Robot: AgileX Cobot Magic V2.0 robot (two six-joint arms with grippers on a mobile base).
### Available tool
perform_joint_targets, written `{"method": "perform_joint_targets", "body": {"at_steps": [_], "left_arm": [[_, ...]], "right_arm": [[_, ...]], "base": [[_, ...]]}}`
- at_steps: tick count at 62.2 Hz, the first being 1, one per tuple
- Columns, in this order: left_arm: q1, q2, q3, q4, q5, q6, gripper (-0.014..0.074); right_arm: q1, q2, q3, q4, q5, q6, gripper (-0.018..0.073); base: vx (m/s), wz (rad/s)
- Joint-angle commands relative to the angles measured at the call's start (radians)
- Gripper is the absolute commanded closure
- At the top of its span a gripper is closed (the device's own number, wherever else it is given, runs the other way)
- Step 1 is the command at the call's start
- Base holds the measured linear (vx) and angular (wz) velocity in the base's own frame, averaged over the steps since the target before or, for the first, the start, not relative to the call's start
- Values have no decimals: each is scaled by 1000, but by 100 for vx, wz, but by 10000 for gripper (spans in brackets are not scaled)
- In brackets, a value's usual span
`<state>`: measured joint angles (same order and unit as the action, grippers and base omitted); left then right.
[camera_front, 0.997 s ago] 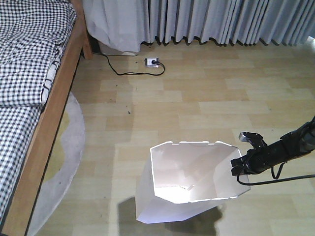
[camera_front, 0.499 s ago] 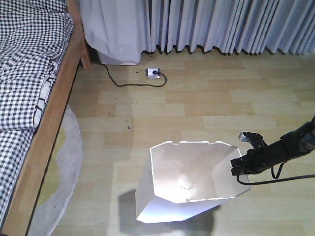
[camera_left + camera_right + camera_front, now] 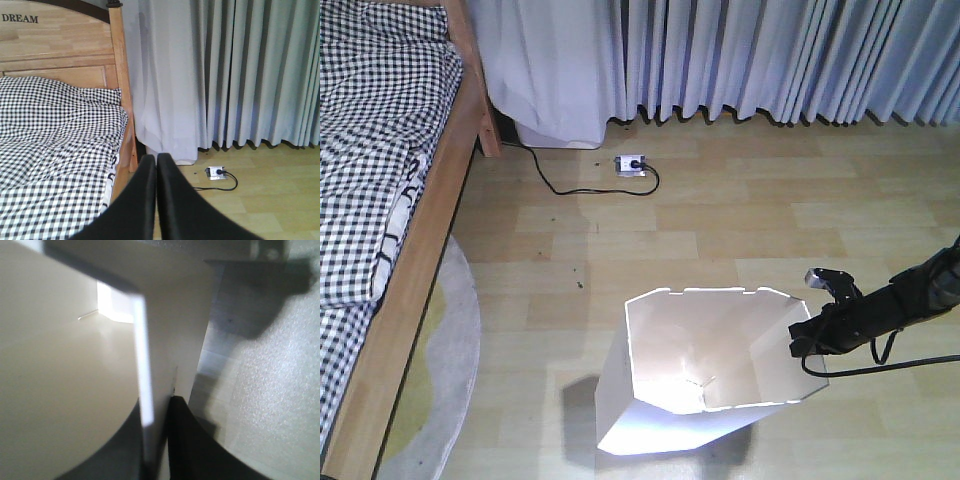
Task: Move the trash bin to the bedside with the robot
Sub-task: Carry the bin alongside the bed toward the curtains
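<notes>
Wood-plank floor (image 3: 720, 230), grey curtains (image 3: 770, 60); trash bin (image 3: 720, 345) apart from bed (image 3: 380, 150).

You get one readable word: DREAM, in dark capitals, at the top left of the headboard (image 3: 55, 52), left wrist view. There are black printed marks along the folded edge of the bedding (image 3: 396, 215) in the front view, and again low in the left wrist view. Both are too small to read. The right wrist view is blurred and shows no legible text.
</notes>
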<state>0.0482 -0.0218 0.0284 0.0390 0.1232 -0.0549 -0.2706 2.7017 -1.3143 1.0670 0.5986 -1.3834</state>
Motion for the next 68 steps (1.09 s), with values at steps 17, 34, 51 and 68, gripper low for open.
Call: {"method": "perform_joint_targets", "body": {"at_steps": [17,34,51,68], "left_arm": [[-1,-5,-21,-5,-73,-4,603],[-1,-5,-21,-5,-73,-4,603],[-1,-5,-21,-5,-73,-4,603],[-1,-5,-21,-5,-73,-4,603]], "right_arm": [[-4,-85,-11,65,210,-5,564],[-4,-85,-11,65,210,-5,564],[-4,-85,-11,65,210,-5,564],[-4,-85,-11,65,210,-5,564]], "base": [[19,-1],[22,-2],[23,0],[23,4]]}}
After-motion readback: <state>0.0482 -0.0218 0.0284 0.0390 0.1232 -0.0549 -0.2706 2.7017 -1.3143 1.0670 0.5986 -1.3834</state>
